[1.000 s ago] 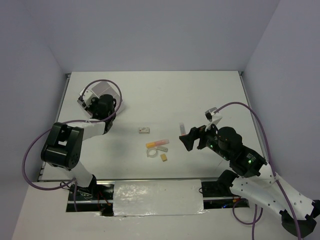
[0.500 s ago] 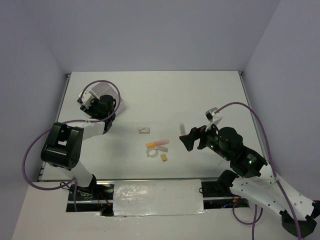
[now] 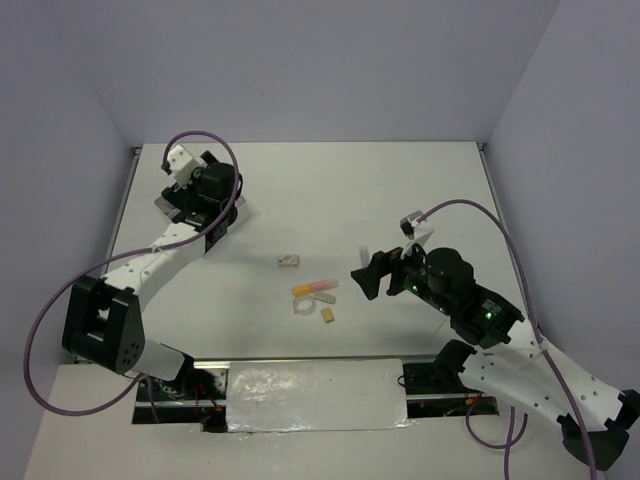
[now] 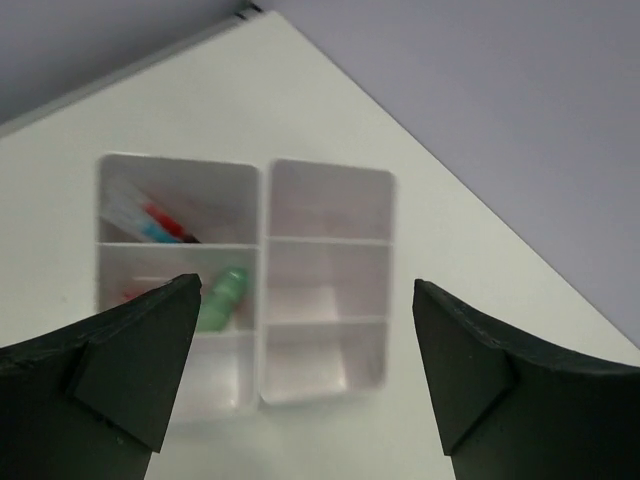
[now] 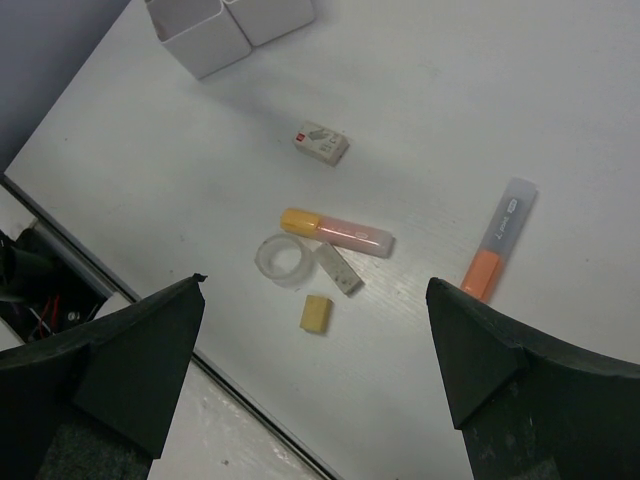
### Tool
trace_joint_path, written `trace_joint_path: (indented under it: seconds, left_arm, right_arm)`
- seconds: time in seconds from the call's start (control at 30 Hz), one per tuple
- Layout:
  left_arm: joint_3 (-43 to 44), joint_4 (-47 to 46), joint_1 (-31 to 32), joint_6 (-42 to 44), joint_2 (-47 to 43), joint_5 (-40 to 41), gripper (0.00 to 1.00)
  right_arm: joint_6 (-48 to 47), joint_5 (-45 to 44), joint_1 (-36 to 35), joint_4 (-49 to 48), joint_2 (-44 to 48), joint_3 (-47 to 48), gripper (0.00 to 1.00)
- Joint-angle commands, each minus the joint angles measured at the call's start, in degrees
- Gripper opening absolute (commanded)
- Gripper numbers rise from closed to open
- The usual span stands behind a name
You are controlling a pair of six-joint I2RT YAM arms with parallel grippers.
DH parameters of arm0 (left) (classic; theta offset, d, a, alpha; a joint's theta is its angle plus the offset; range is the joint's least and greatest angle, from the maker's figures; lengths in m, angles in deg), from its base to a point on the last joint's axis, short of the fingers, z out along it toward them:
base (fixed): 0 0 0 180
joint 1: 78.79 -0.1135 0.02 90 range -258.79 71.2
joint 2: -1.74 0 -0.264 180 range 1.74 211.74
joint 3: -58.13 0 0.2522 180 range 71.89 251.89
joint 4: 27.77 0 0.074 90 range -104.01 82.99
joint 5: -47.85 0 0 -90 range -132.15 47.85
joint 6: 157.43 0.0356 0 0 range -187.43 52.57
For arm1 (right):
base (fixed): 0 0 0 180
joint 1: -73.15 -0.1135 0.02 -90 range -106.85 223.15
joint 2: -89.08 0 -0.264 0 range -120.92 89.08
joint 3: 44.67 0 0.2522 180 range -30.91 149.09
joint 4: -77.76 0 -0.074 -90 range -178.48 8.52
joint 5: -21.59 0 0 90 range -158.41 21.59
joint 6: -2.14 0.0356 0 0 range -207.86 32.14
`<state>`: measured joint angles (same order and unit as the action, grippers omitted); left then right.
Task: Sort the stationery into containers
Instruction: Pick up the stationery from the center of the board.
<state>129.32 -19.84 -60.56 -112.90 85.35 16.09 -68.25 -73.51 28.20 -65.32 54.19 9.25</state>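
The containers (image 4: pixel 325 240) are a block of white trays below my left gripper (image 4: pixel 304 283), which hangs open and empty above them. One tray holds a green marker (image 4: pixel 222 298); the tray behind it holds red and blue pens (image 4: pixel 160 222). In the top view the left gripper (image 3: pixel 205 192) covers most of the containers (image 3: pixel 164 201). My right gripper (image 5: pixel 314 290) is open above loose stationery: a pink marker (image 5: pixel 335 229) with a yellow cap, a clear tape ring (image 5: pixel 283 260), a white bit (image 5: pixel 338 270), a tan eraser (image 5: pixel 315 312) and an orange marker (image 5: pixel 497 240).
A white eraser with a red label (image 5: pixel 321 143) lies apart, between the pile and the containers (image 5: pixel 230 25). The table's near edge with a metal rail and cables (image 5: pixel 40 290) runs on the near side of the right gripper. Purple walls enclose the table.
My left gripper has opened, lifted and moved back and slightly to the right as the arm stretched out. The right gripper has shifted slightly left and stays open.
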Motion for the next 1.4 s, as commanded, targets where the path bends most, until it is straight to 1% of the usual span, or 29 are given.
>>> trace_joint_path:
  seconds: [0.0,0.03,0.07,0.1,0.17,0.2,0.27,0.3,0.4,0.43,0.5,0.6,0.8,1.0,1.17,1.23,1.37]
  left_arm:
    - [4.53,16.45,3.11,0.28,-4.32,-9.85,0.99]
    - [4.01,15.5,4.6,4.82,-4.95,-13.03,0.99]
    - [4.35,16.97,5.22,5.22,-5.56,-15.67,0.99]
    - [5.05,19.42,6.53,4.7,-5.48,-20.22,0.99]
    - [6.81,23.9,8.64,5.66,-5.04,-24.03,0.99]
    - [7.51,25.41,11.87,5.92,-4.26,-25.01,0.99]
    - [9.36,27.61,15.14,7.59,-1.8,-26.85,0.99]
    - [10.32,29.19,17.94,7.68,-0.4,-27.47,0.99]
    - [13.23,32.97,21.73,6.72,6.54,-28.53,0.99]
    - [14.11,33.16,22.36,6.71,10.3,-29.4,0.99]
    - [15.16,33.51,23.5,6.89,13.75,-30.55,0.99]
    - [16.22,33.69,24.91,6.45,18.07,-29.06,0.99]
    - [16.31,33.16,24.21,7.86,21.15,-28.35,0.99]
    - [13.68,29.38,21.84,9.09,21.85,-33.36,0.99]
    - [13.67,29.64,21.75,7.77,23.17,-33.46,0.99]
    - [13.15,29.91,21.58,7.07,23.61,-33.19,0.99]
    - [11.39,28.16,20.61,6.19,24.23,-34.77,0.93]
  right_arm:
    - [0.42,1.94,0.39,-4.26,-0.88,0.79,1.0]
    - [0.86,1.94,0.3,-4.43,-1.22,0.79,1.0]
    - [1.21,1.77,0.3,-4.35,-1.32,0.79,1.0]
    - [1.74,0.63,0.21,-4.26,-1.49,0.97,1.0]
    - [2.79,-0.25,0.3,-3.74,-2.1,1.32,1.0]
    - [3.06,-0.08,0.3,-3.65,-2.11,1.32,1.0]
    - [3.32,0.44,0.3,-3.47,-2.37,1.5,1.0]
    - [3.84,0.45,0.39,-3.47,-2.2,1.41,1.0]
    - [4.46,0.45,0.3,-3.21,-0.79,1.06,1.0]
    - [4.55,0.88,0.21,-3.21,0.17,0.8,1.0]
    - [4.55,1.41,0.3,-2.94,0.79,0.62,1.0]
    - [4.38,2.29,0.21,-1.63,2.02,0.62,0.99]
    - [3.59,2.99,0.21,-0.83,3.78,0.0,0.99]
    - [2.97,3.17,0.13,-1.36,3.34,0.0,0.99]
    - [2.53,3.26,0.13,-1.8,2.11,0.27,0.99]
    - [2.53,3.43,0.21,-2.06,1.94,0.18,0.99]
    - [2.53,3.43,0.21,-2.41,1.94,0.09,0.99]
